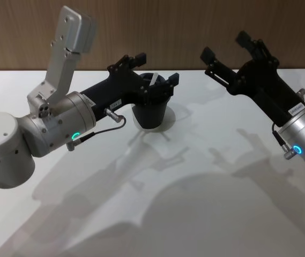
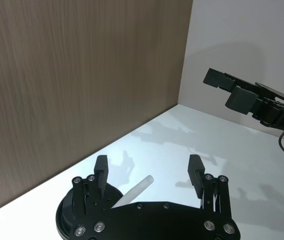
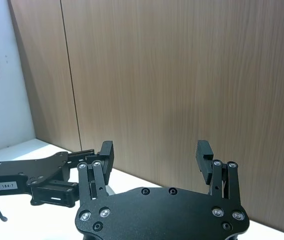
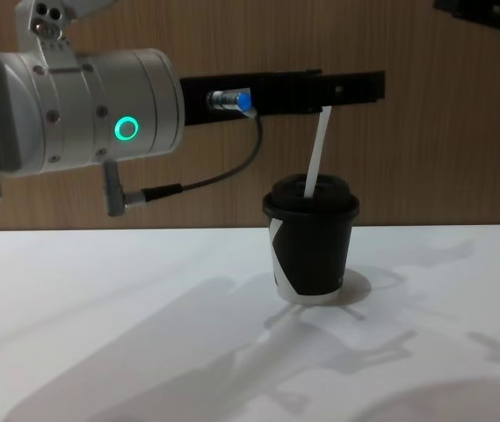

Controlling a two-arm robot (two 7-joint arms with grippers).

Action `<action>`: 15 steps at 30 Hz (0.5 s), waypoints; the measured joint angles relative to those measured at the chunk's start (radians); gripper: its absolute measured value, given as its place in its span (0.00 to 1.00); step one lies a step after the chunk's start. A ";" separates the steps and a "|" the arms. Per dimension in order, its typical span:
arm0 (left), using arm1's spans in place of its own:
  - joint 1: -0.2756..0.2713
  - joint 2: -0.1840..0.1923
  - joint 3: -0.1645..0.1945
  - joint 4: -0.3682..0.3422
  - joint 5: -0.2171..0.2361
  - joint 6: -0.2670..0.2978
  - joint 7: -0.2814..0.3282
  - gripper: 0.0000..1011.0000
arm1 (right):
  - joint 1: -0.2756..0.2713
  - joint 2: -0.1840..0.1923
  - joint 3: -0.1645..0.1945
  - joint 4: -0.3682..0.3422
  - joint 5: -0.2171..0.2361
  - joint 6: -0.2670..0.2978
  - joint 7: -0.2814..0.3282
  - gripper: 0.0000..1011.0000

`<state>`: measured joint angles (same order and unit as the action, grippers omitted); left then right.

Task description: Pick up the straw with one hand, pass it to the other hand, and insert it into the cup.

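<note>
The black cup with a white patch stands on the white table, lid on. The white straw stands in the lid, leaning slightly, its top just under my left gripper. In the head view the left gripper hovers over the cup. The left wrist view shows this gripper open, with the straw between its fingers and touching neither. My right gripper is raised off to the right, open and empty, as the right wrist view confirms.
A wooden wall runs close behind the cup. The white table stretches bare toward me. The left arm's dark cable hangs beside the cup. The left gripper also appears in the right wrist view.
</note>
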<state>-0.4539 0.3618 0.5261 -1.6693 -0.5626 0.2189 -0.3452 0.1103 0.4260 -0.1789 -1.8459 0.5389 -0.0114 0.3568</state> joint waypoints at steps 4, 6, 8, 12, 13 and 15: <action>0.001 0.000 -0.001 -0.001 0.000 0.000 0.000 0.99 | 0.001 -0.001 -0.001 -0.001 0.002 0.005 -0.002 0.99; 0.002 0.001 -0.001 -0.001 -0.001 0.000 -0.001 0.99 | 0.002 -0.002 -0.001 -0.001 0.003 0.006 -0.003 0.99; 0.003 0.001 -0.001 -0.001 -0.001 0.000 -0.001 0.99 | 0.002 -0.002 -0.001 -0.001 0.003 0.007 -0.003 0.99; 0.003 0.001 -0.002 -0.002 -0.001 0.001 -0.001 0.99 | 0.003 -0.002 -0.002 -0.001 0.004 0.009 -0.004 0.99; 0.003 0.001 -0.002 -0.002 -0.001 0.001 -0.001 0.99 | 0.003 -0.002 -0.002 -0.002 0.004 0.009 -0.005 0.99; 0.004 0.001 -0.002 -0.002 -0.001 0.001 -0.001 0.99 | 0.003 -0.003 -0.002 -0.002 0.004 0.010 -0.005 0.99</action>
